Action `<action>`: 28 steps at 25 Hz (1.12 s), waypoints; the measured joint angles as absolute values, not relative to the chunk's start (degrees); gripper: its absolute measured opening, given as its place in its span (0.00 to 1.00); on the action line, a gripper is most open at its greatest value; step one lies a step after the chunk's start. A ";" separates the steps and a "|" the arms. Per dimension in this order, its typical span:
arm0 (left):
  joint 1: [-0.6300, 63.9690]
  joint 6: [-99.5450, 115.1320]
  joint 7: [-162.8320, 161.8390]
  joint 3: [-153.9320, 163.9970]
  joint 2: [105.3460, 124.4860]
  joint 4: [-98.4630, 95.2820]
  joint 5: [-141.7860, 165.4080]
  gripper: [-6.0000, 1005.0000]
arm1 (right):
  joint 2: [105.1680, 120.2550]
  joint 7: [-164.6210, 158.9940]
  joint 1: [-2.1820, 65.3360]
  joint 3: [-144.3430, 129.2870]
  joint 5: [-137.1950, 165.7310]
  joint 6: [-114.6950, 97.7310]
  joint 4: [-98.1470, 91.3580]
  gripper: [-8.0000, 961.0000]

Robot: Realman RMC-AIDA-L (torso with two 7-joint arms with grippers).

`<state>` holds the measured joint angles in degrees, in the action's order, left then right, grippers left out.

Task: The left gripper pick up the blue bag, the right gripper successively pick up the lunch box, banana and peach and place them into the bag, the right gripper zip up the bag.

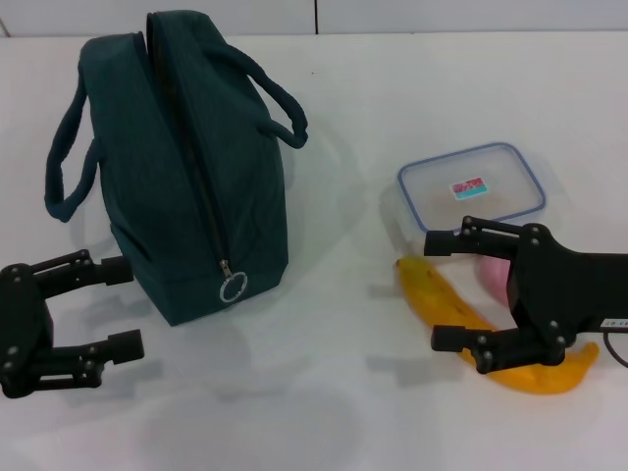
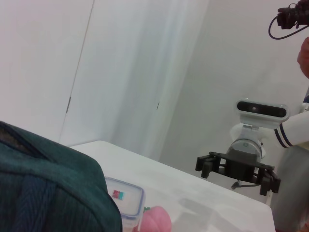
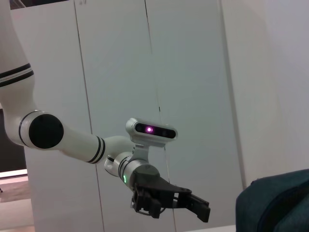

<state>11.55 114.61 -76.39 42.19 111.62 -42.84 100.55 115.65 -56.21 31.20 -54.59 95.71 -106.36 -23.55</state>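
Two grippers reach in from the left and right edges of my head view. The left gripper (image 1: 126, 309) is spread wide and empty, near and to the left of the blue bag (image 1: 196, 167), which stands upright, zipped, with its long axis running near to far. Its ring pull (image 1: 234, 287) faces me, just right of my upper finger. The left arm is plainly the nearer one to the bag; I judge it must go far and slightly left to reach a handle (image 1: 277, 103). The right gripper (image 1: 444, 291) is also released, hovering over the banana (image 1: 461, 314), with the peach (image 1: 494, 273) mostly hidden behind it and the lunch box (image 1: 471, 186) just beyond.

From the left wrist I see bag fabric close in, the lunch box (image 2: 123, 196) and peach (image 2: 155, 220) beyond, and the right gripper (image 2: 236, 169) farther off.

From the right wrist, the left gripper (image 3: 193, 208) hangs open near a corner of the bag (image 3: 275, 203).
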 joint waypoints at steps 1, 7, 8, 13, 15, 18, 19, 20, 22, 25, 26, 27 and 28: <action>11.62 114.60 -76.40 42.19 111.62 -42.86 100.55 0.88 | 115.62 -56.21 31.20 -54.53 95.71 -106.42 -23.56 0.92; 12.03 114.60 -76.50 42.19 111.62 -42.82 100.63 0.88 | 115.57 -56.23 31.20 -54.53 95.71 -106.47 -23.56 0.92; 12.03 114.60 -76.50 42.19 111.62 -42.82 100.63 0.88 | 115.57 -56.24 31.20 -54.53 95.71 -106.46 -23.56 0.92; 12.04 114.58 -76.58 42.19 111.62 -42.80 100.53 0.88 | 115.57 -56.25 31.20 -54.55 95.71 -106.36 -23.56 0.92; 12.04 114.53 -76.61 42.19 111.62 -42.80 100.53 0.88 | 115.57 -56.25 31.20 -54.56 95.71 -106.34 -23.56 0.92; 12.07 114.51 -76.63 42.18 111.62 -42.80 100.53 0.88 | 115.57 -56.25 31.20 -54.51 95.71 -106.34 -23.55 0.92; 12.11 114.51 -76.63 42.18 111.64 -42.80 100.53 0.88 | 115.57 -56.25 31.20 -54.49 95.71 -106.34 -23.55 0.92; 12.17 114.51 -76.63 42.19 111.68 -42.80 100.53 0.88 | 115.57 -56.25 31.20 -54.46 95.71 -106.34 -23.55 0.92; 12.27 114.51 -76.64 42.19 111.74 -42.79 100.52 0.88 | 115.55 -56.25 31.20 -54.43 95.71 -106.35 -23.55 0.92; 12.61 114.53 -76.87 42.19 111.94 -42.95 98.52 0.88 | 115.48 -56.25 31.20 -54.41 95.71 -106.35 -23.56 0.92; 12.66 114.52 -77.19 42.17 111.93 -43.11 96.41 0.88 | 115.44 -56.28 31.20 -54.39 95.71 -106.35 -23.59 0.92; 12.68 114.51 -77.32 42.14 111.89 -43.14 95.38 0.88 | 115.44 -56.29 31.20 -54.37 95.71 -106.36 -23.59 0.92; 12.73 114.47 -77.48 41.95 111.77 -43.14 93.65 0.88 | 115.43 -56.31 31.20 -54.35 95.71 -106.38 -23.60 0.92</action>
<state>12.73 114.47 -77.48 41.95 111.77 -43.14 93.65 115.43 -56.31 31.20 -54.35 95.71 -106.38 -23.60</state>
